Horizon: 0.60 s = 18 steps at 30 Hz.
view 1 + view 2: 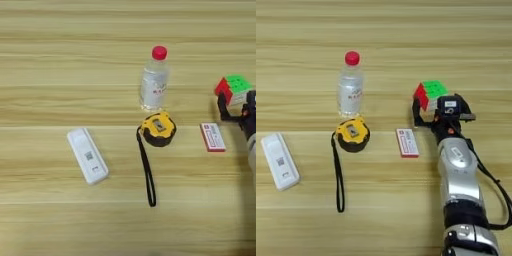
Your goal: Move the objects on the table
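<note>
Right gripper [428,107] fingers are open around the puzzle cube [430,93]; should lift straight, clear of flat box [407,142].

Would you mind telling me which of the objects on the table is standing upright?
The clear bottle with red cap; the remote, tape measure and flat box all lie flat.

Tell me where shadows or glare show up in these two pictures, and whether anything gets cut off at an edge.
Left eye view: soft shadow hugs the tape measure; the right edge cuts off the gripper by the puzzle cube. Right eye view: pale sheen on the bottle and on the silver forearm; the white remote stays whole.
</note>
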Tool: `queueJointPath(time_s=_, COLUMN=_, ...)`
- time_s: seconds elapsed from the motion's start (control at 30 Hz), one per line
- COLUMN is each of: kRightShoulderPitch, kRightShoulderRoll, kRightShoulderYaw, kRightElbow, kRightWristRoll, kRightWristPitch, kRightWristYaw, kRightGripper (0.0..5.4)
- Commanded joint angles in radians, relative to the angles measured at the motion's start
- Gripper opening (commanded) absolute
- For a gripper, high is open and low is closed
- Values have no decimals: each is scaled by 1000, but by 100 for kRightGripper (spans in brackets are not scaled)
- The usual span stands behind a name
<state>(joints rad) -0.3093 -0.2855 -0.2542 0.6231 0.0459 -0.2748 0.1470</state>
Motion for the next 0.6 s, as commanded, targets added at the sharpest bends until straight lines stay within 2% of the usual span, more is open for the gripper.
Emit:
queueJointPath(time_s=0.03, kRightShoulderPitch=-154, kRightShoulderRoll=-68, kRightShoulderYaw=-16, kRightElbow=115, kRightWristRoll=18, kRightWristPitch=-73, kRightWristYaw=23, kRightGripper=538)
queueJointPath(time_s=0.3, kRightShoulderPitch=-276, kRightShoulderRoll=-102, kRightShoulderYaw=-20, kRightElbow=363, kRightWristRoll=14, kRightWristPitch=-135, kRightWristYaw=55, kRightGripper=538)
queueJointPath(time_s=0.6, kRightShoulderPitch=-347, kRightShoulderRoll=-125, kRightShoulderYaw=-19, kRightElbow=512, kRightWristRoll=7, kRightWristPitch=-174, kRightWristYaw=66, kRightGripper=538)
